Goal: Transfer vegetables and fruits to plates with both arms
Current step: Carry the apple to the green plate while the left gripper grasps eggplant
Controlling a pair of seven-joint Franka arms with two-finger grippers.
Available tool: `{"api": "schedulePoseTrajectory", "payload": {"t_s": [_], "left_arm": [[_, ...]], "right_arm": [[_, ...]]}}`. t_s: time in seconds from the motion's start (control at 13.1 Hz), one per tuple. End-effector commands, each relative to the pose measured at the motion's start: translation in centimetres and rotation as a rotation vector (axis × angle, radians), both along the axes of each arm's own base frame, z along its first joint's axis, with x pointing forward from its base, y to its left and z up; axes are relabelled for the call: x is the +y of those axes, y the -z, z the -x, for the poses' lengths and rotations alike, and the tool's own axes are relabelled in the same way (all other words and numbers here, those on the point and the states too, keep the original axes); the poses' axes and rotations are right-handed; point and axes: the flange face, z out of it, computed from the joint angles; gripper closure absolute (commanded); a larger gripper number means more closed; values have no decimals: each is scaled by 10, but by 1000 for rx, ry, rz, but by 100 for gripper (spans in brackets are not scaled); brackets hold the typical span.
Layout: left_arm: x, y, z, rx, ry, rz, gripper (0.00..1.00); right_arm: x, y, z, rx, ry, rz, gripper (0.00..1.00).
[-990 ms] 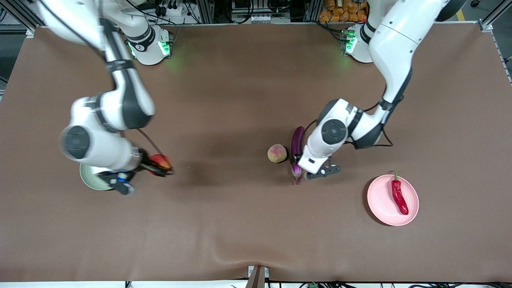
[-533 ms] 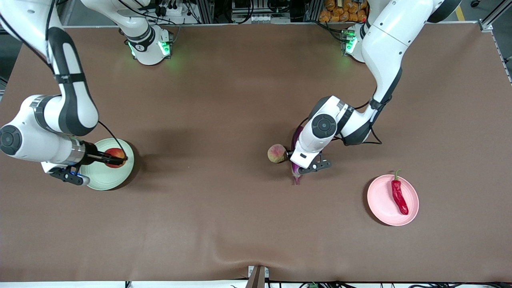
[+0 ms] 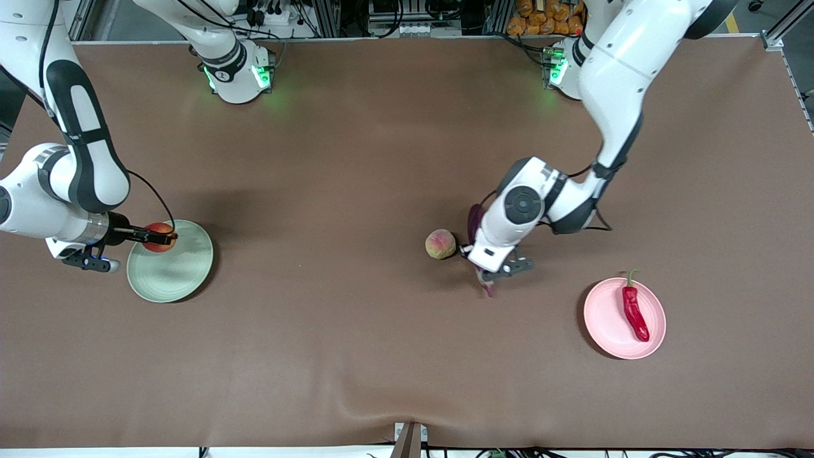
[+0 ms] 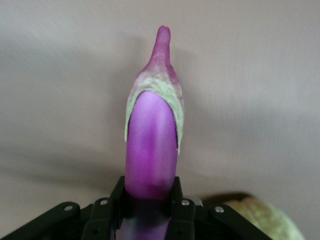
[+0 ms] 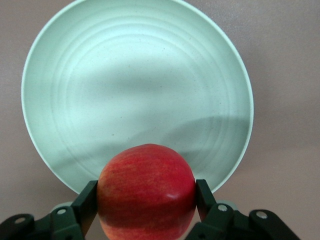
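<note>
Since half a second ago the right gripper (image 3: 166, 238) has drawn back toward the right arm's end of the table, so the red apple (image 3: 158, 236) it is clamping now hangs over the rim of the pale green plate (image 3: 181, 273) rather than over its middle. In the right wrist view the apple (image 5: 146, 192) is sitting squeezed between the two black fingers (image 5: 85, 207), with the green plate (image 5: 135, 75) spread out below it. The right arm is folding back on itself, elbow up, forearm lying almost level over the table edge.

The left gripper (image 3: 484, 272) has closed in that same span — a second ago it stood wide beside the eggplant, and now it is pinching the purple eggplant (image 3: 474, 219), whose stem end (image 3: 488, 289) is tilting out from under the wrist. The left wrist view shows the eggplant (image 4: 151, 150) gripped between the fingers (image 4: 179, 200), its green cap and stem pointing away. The left arm is reaching down from its base with the wrist bent steeply.

The peach (image 3: 440, 244) is resting on the table just beside the left gripper. The red chili pepper (image 3: 634, 310) is lying on the pale pink plate (image 3: 604, 318), unmoved.
</note>
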Motion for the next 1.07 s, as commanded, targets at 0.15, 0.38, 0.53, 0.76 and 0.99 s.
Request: {"api": "schedulePoseTrajectory", "payload": {"t_s": [0.15,0.38,0.53,0.76,0.99], "left_arm": [[167,-101,-70,-71,59,-62,100],[273,-100,-124,-117,91,-37,100],[313,-83,-144,-120,47,-27,100],[330,-69,-161,-129,-16,14,100],[333,-58,-170,-139,-33,32,100]], "right_arm": [[1,9,5,-7,-14,-11,0],[15,-17,-1,18,-6,-61,0],[48,-40,-12,46,101,-140,0],[134,-73,-35,92,236,-98,0],[225,-94,-46,99,361,-58,0]]}}
